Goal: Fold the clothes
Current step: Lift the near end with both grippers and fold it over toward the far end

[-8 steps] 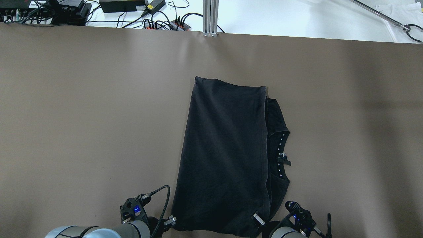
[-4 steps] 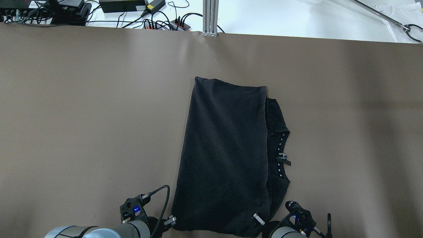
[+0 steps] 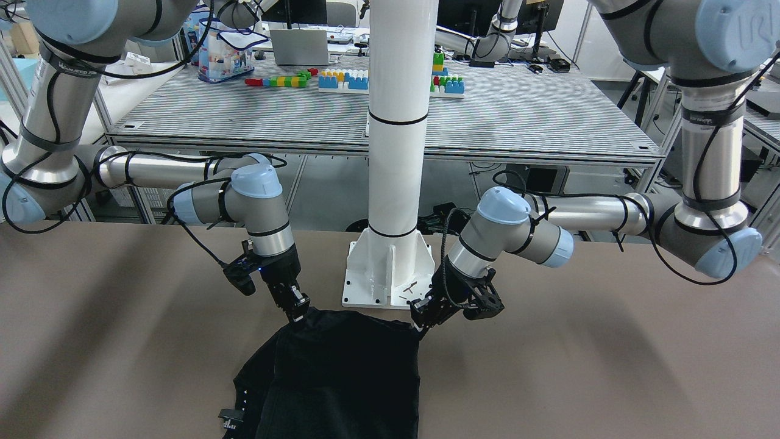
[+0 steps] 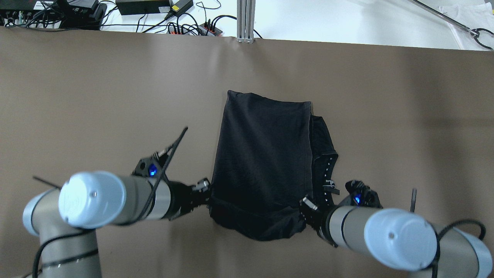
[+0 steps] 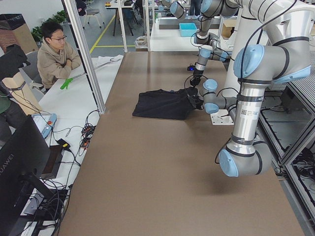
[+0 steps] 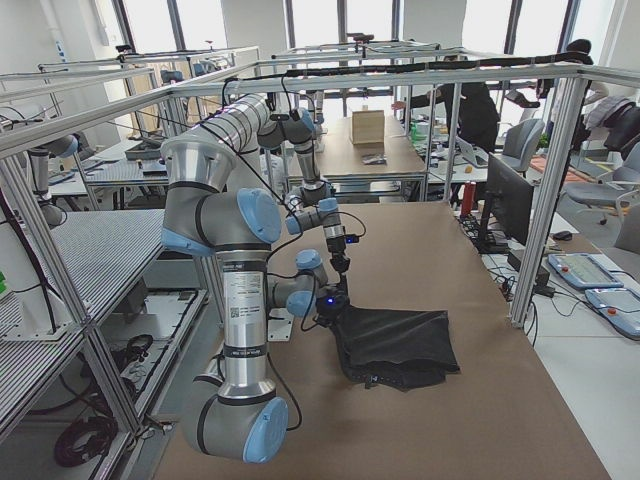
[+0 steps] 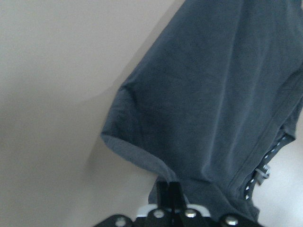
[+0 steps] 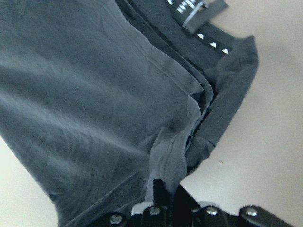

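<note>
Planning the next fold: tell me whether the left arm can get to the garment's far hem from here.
Probably yes. The left gripper is shut on the black garment's near corner, and only flat cloth and table show between it and the far hem.

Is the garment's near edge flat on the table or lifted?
Lifted: left gripper and right gripper are shut on near corners of the garment, its edge sagging between them.

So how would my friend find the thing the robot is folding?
Find the big brown table and the white pillar standing on it. Beside the pillar's base lies the black garment, pinched at two corners by the left gripper and right gripper. It is the only soft thing there.
</note>
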Motion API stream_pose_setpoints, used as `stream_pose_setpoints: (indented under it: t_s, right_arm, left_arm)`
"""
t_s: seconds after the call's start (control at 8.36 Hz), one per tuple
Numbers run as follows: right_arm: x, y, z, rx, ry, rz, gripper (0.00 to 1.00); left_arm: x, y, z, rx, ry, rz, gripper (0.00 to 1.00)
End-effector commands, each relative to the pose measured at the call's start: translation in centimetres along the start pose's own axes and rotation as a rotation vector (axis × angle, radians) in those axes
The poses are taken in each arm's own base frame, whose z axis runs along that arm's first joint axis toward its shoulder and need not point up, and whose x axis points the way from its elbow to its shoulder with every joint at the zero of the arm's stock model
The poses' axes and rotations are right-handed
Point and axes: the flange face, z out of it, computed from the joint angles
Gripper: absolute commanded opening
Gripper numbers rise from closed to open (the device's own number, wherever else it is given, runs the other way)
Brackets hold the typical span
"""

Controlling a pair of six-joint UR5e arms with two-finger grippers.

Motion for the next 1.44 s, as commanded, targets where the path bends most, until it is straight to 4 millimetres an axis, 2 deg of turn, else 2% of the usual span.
stream_pose_setpoints:
  t_s: [0.0,0.12,0.24,0.36,0.48,0.6,0.72,0.84,0.96,1.08,1.2,1.32]
  right_arm:
    - [-9.6,-9.5,-2.1,0.012,-0.02,-0.008,0.0]
    - [-11.4,-12.1,-1.6,0.057,-0.023,-0.046,0.0]
    - [-12.9,-14.4,-0.1,0.094,-0.003,-0.074,0.0]
    - [-13.3,-16.9,2.3,0.122,0.044,-0.113,0.0]
    - [-13.9,-18.4,5.4,0.129,0.067,-0.181,0.0]
    - [-16.3,-20.8,8.6,0.142,0.04,-0.194,0.0]
    - [-19.0,-23.6,12.5,0.156,0.017,-0.195,0.3]
    - [-22.6,-26.1,14.8,0.177,0.008,-0.287,0.94]
    - [-23.2,-29.8,14.4,0.21,0.032,-0.376,0.94]
    - [-23.8,-31.7,13.2,0.229,0.035,-0.448,0.94]
    - [-23.9,-32.8,12.5,0.238,0.035,-0.449,0.94]
    - [-23.9,-32.9,12.5,0.238,0.035,-0.449,0.94]
  left_arm:
    - [11.0,-11.1,-1.5,0.061,-0.003,-0.068,0.0]
    - [12.5,-13.5,-0.2,0.099,-0.018,-0.084,0.0]
    - [14.6,-16.2,1.0,0.138,-0.034,-0.104,0.0]
    - [17.5,-18.4,3.5,0.174,-0.055,-0.119,0.0]
    - [19.3,-20.7,6.6,0.191,-0.051,-0.122,0.0]
    - [19.2,-24.1,9.0,0.207,-0.033,-0.124,0.0]
    - [18.8,-27.2,11.5,0.242,-0.019,-0.108,0.13]
    - [19.3,-29.4,13.8,0.327,-0.032,-0.042,0.99]
    - [19.7,-29.9,14.4,0.362,-0.045,-0.002,1.0]
    - [19.6,-30.0,14.6,0.369,-0.049,0.003,1.0]
    - [19.4,-30.4,14.6,0.385,-0.053,0.011,1.0]
    - [19.7,-30.9,14.1,0.391,-0.052,0.026,1.0]
